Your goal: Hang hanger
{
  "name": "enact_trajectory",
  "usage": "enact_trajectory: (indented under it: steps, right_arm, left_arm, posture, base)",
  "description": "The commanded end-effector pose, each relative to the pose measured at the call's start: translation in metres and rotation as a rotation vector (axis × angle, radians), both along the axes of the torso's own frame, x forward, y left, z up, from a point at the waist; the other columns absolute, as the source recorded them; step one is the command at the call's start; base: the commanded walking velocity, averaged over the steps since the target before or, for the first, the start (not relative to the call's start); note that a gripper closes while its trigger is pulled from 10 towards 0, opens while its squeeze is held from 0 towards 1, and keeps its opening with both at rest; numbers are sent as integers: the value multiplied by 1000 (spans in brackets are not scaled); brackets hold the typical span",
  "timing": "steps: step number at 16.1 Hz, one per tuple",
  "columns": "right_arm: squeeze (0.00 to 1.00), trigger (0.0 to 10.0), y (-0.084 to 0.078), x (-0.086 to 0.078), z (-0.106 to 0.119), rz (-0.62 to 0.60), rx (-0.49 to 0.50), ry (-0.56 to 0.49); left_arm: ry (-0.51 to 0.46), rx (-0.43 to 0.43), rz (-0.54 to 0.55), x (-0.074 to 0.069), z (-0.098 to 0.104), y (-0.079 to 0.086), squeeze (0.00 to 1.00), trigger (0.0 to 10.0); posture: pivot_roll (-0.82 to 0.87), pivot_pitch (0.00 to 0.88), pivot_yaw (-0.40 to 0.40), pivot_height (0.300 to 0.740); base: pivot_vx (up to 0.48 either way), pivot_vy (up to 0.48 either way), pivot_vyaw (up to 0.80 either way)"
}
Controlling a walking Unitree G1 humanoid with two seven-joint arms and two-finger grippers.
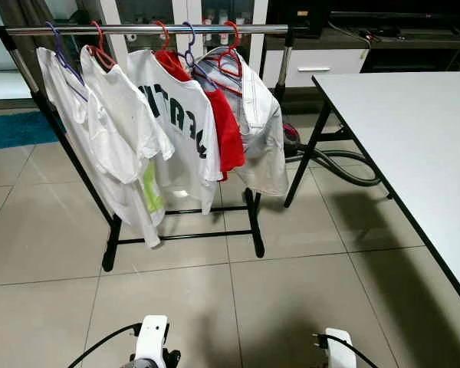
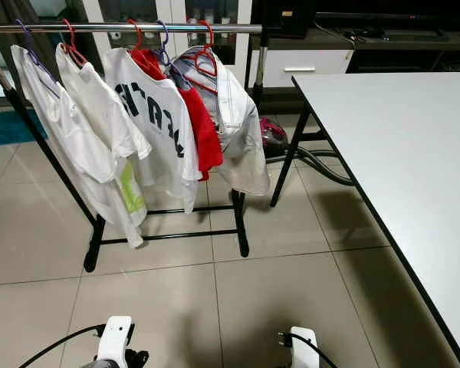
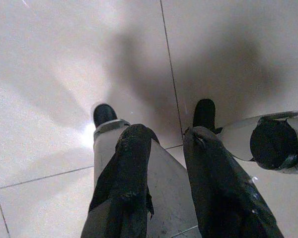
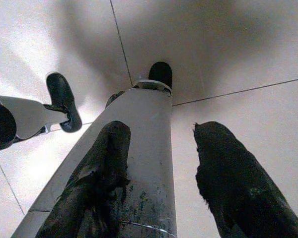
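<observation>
Both arms idle, left gripper [image 3: 171,148] & right gripper [image 4: 161,163] open, empty. Hangers [image 1: 228,61] on rail [image 1: 146,29]: light, stiff plastic; grab by shoulder bar.

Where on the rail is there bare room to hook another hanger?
The rail is bare at its right end, between the red hanger of the last white garment and the right post. Leftward, five hangers crowd together.
</observation>
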State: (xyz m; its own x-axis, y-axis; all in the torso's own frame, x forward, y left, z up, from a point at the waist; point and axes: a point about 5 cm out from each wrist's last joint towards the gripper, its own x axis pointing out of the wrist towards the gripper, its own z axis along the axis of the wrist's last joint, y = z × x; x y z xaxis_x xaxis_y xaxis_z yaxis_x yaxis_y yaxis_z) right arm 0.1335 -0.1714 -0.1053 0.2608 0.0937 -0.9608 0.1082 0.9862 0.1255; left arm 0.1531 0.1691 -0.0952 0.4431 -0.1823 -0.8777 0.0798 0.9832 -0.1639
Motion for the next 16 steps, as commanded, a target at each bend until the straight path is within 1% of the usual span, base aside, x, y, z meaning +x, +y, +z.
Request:
enact_trajectory:
  steps: [1, 2, 3, 4, 5, 6, 8, 9, 10, 12, 13, 15, 16]
  right_arm:
    - [0, 10000, 5, 65, 27, 26, -57, -265]
    - [0, 10000, 3, 37, 12, 58, -117, -122]
    - [0, 10000, 1, 15, 4, 79, -140, -14]
    - [0, 10000, 0, 8, 1, 72, -143, 13]
    - [0, 10000, 1, 7, 1, 17, -121, 3]
    - [0, 10000, 5, 7, 1, -1, -98, -2]
    - [0, 10000, 7, 4, -1, 27, -125, 9]
    - [0, 10000, 8, 3, -1, 24, -129, 14]
    - [0, 10000, 13, 1, -2, 47, -121, 24]
    - [0, 10000, 13, 1, -2, 47, -121, 24]
    - [0, 10000, 19, 1, -2, 76, -110, 13]
    - [0, 10000, 22, 4, -2, 66, -116, -7]
    - [0, 10000, 21, 4, -2, 73, -123, -8]
  left_arm:
    - [-41, 254, -51, 50, 22, 24, 0, 10000]
    - [107, 284, -3, 19, 7, 31, 0, 10000]
    - [211, 345, -83, -8, -2, 40, 0, 10000]
    - [265, 329, -76, -20, -6, 41, 0, 10000]
    - [256, 274, -41, -22, -8, 35, 0, 10000]
    - [226, 268, -69, -20, -8, 31, 0, 10000]
    - [222, 311, -81, -19, -8, 28, 0, 10000]
    - [218, 316, -71, -18, -8, 27, 0, 10000]
    - [207, 287, -26, -13, -7, 24, 0, 10000]
    - [207, 287, -26, -13, -7, 24, 0, 10000]
    - [189, 270, -1, -3, -4, 21, 0, 10000]
    - [169, 260, 11, 10, 1, 17, 0, 10000]
    - [153, 271, -11, 14, 3, 16, 0, 10000]
  posture:
    - [129, 1, -57, 740]
    - [134, 7, -53, 740]
    - [127, 10, -30, 740]
    - [124, 3, -26, 740]
    - [127, 3, -43, 740]
    - [133, 10, -49, 740]
    - [138, 16, -58, 740]
    - [136, 19, -59, 740]
    - [122, 14, -55, 740]
    - [122, 14, -55, 740]
    - [105, 18, -48, 740]
    - [97, 20, -45, 740]
    - [93, 17, -44, 740]
  base:
    - [0, 0, 0]
    - [0, 0, 0]
    - [0, 0, 0]
    - [0, 0, 0]
    - [0, 0, 0]
    - [0, 0, 0]
    - [0, 0, 0]
    - [0, 0, 0]
    - [0, 0, 0]
    - [0, 0, 0]
    - [0, 0, 0]
    - [0, 0, 0]
    - [0, 0, 0]
